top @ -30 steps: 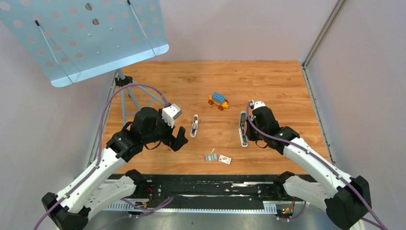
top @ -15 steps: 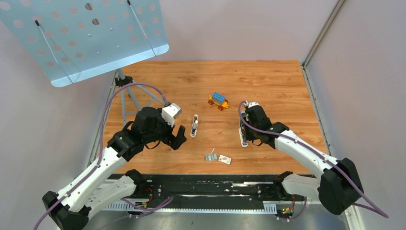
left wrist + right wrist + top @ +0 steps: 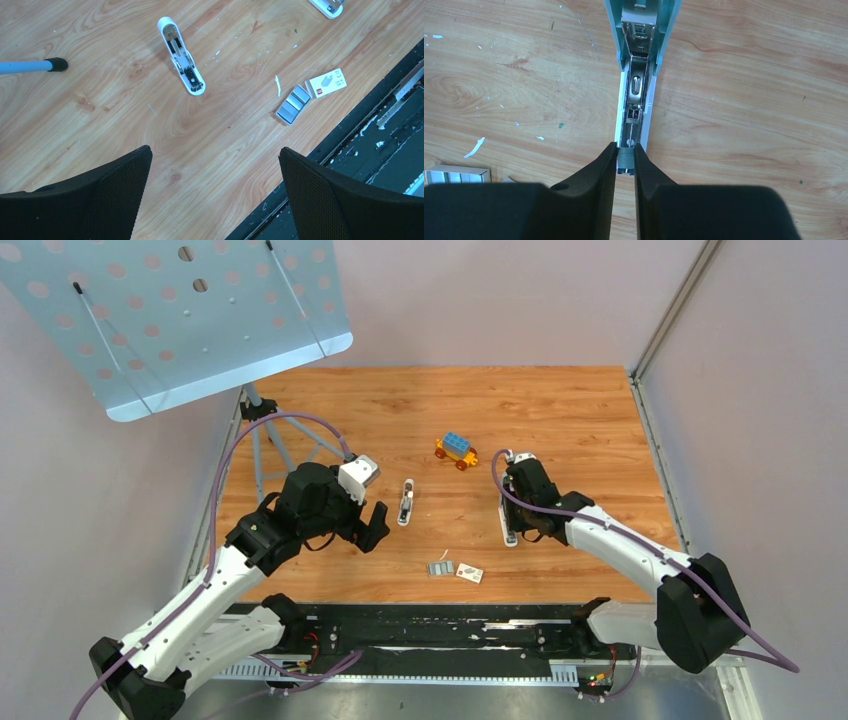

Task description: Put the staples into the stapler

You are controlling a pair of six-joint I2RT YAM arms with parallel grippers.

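Observation:
My right gripper (image 3: pixel 625 150) is shut on a short grey staple strip (image 3: pixel 625 160). It holds the strip at the near end of the metal track of an opened light-blue stapler (image 3: pixel 636 75). From above, that gripper (image 3: pixel 513 523) sits over this stapler (image 3: pixel 507 495). More staples (image 3: pixel 440 567) lie as a small grey ribbed rectangle near the front edge. They also show in the left wrist view (image 3: pixel 293 104) and the right wrist view (image 3: pixel 456 176). My left gripper (image 3: pixel 372 528) is open and empty above bare wood (image 3: pixel 215 150).
A second, small white stapler (image 3: pixel 406 502) lies open mid-table, also in the left wrist view (image 3: pixel 181 55). A small white box (image 3: pixel 470 573) lies beside the staples. A toy block car (image 3: pixel 456 450) stands behind. A perforated stand (image 3: pixel 180 320) with tripod legs is at the back left.
My right gripper has shifted left onto the light-blue stapler, and its arm has swung in. The left arm has barely moved.

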